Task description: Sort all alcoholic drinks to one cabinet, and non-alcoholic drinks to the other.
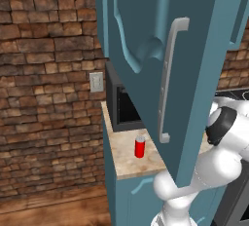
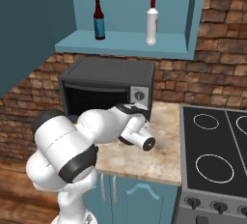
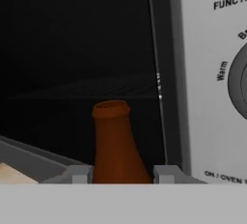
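Note:
In the hand view a reddish-brown bottle [image 3: 116, 143] stands upright in front of the toaster oven's dark glass door. My gripper [image 3: 123, 174] has one fingertip [image 3: 79, 175] against each side of the bottle below its neck. The bottle's label is hidden. On the counter's left end stands a small red can [image 1: 140, 147] with a silver top. A pale whitish bottle [image 2: 152, 22] with a red cap sits on the open upper cabinet's shelf [image 2: 120, 44]. My arm [image 2: 137, 133] reaches toward the oven's front and covers the bottle there.
A dark bottle with a blue label [image 2: 99, 20] shares the shelf at the left. The black toaster oven [image 2: 106, 90] sits at the back of the counter [image 2: 161, 158]. A stove [image 2: 212, 155] lies to the right. The open teal cabinet door [image 1: 160, 64] hangs overhead.

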